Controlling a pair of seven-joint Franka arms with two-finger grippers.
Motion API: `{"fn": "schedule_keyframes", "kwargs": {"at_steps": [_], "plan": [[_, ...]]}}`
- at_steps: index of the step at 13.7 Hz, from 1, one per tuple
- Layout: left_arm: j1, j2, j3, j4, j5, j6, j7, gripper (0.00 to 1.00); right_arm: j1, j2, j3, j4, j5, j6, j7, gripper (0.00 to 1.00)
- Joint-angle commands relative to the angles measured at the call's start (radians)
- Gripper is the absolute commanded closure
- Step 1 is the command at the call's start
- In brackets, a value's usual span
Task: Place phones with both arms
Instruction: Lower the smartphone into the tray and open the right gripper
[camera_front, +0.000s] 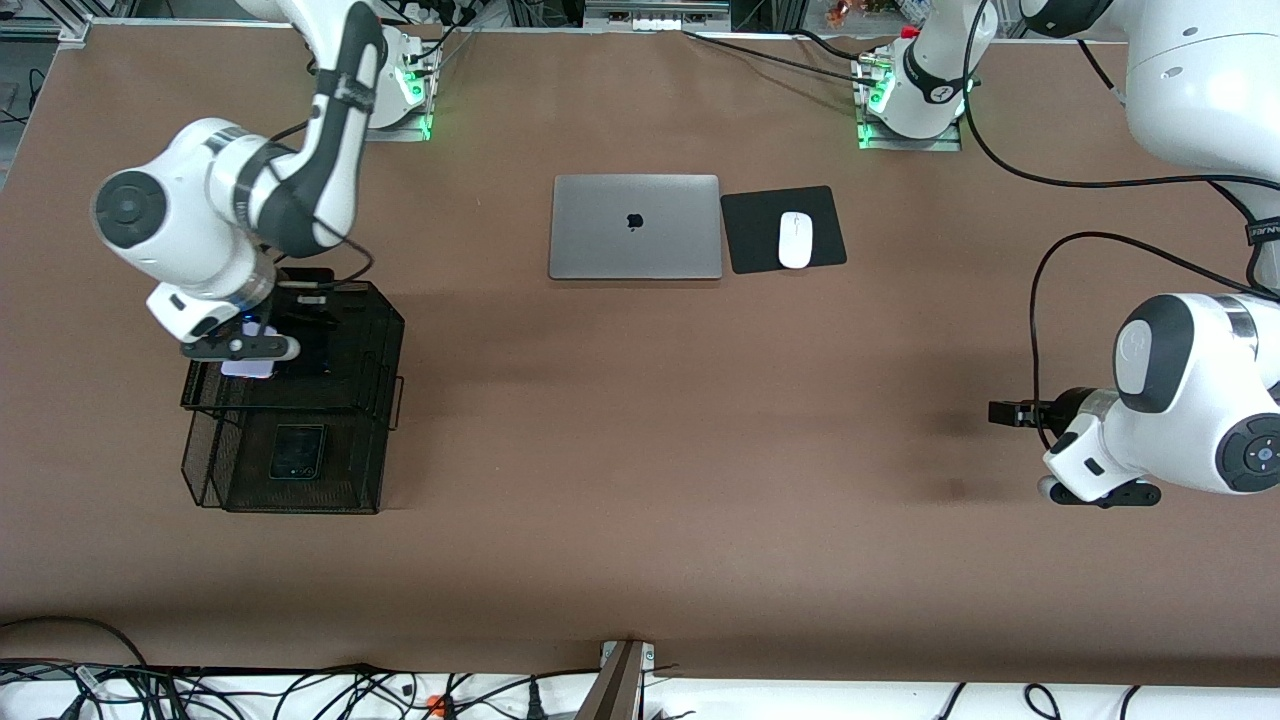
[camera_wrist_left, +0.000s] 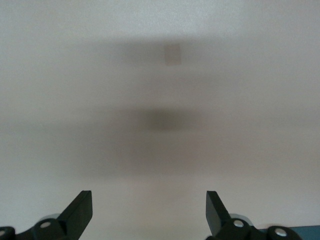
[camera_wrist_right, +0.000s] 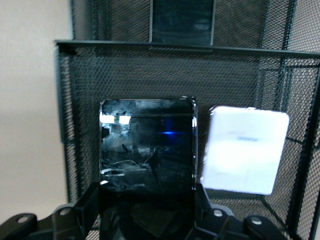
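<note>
Held phone: a long black phone (camera_wrist_right: 147, 145) with a glossy face, pinched at one end by the right gripper (camera_wrist_right: 147, 200), whose fingers are pressed against its sides; it hangs over the upper tier of the mesh rack.
Pale phone: a small squarish lavender-white phone (camera_wrist_right: 245, 150) lies on the upper tier of the rack, just beside the held phone; in the front view a bit of it (camera_front: 247, 367) shows under the right arm's wrist.
Third phone: a small black phone (camera_front: 297, 451) lies flat on the lower tier of the rack, nearer to the front camera than the other two; the right wrist view shows it too (camera_wrist_right: 182, 20).
Rack: a black wire-mesh two-tier rack (camera_front: 370, 400) stands on the table (camera_front: 640, 480) toward the right arm's end.
Right arm: reaches from its base down over the rack's upper tier.
Left gripper: the left gripper (camera_wrist_left: 149, 210) has its fingers spread wide with nothing between them, over bare table at the left arm's end; the left arm waits there.
Other things: a closed silver laptop (camera_front: 635, 227) lies near the table's edge along the robots' bases, and beside it, toward the left arm's end, a white mouse (camera_front: 795, 240) sits on a black mouse pad (camera_front: 752, 230).
</note>
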Motion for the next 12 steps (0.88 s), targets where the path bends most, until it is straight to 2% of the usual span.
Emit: {"fn": "schedule_keyframes", "kwargs": {"at_steps": [1, 4, 6, 8, 10, 11, 12], "plan": [[0.005, -0.053, 0.001, -0.064, 0.022, 0.006, 0.04, 0.0, -0.045, 0.003, 0.019, 0.009, 0.079, -0.005, -0.038, 1.0], [0.005, -0.055, 0.0, -0.065, 0.056, 0.004, 0.082, 0.0, -0.076, 0.005, 0.033, 0.009, 0.151, 0.001, -0.035, 1.0], [0.005, -0.065, 0.0, -0.065, 0.057, 0.003, 0.097, 0.0, -0.094, 0.005, 0.063, 0.009, 0.164, -0.003, -0.027, 1.0], [0.006, -0.067, 0.0, -0.065, 0.056, 0.003, 0.096, 0.0, -0.094, 0.005, 0.063, 0.009, 0.17, -0.008, -0.026, 1.0], [0.008, -0.067, 0.003, -0.065, 0.056, 0.001, 0.097, 0.0, -0.097, 0.007, 0.086, 0.01, 0.17, -0.008, 0.005, 0.88], [0.01, -0.069, 0.003, -0.065, 0.053, 0.001, 0.099, 0.0, -0.102, 0.005, 0.091, 0.012, 0.17, -0.008, 0.019, 0.72], [0.01, -0.072, 0.004, -0.064, 0.053, 0.001, 0.097, 0.0, -0.102, 0.007, 0.093, 0.013, 0.17, -0.008, 0.025, 0.48]]}}
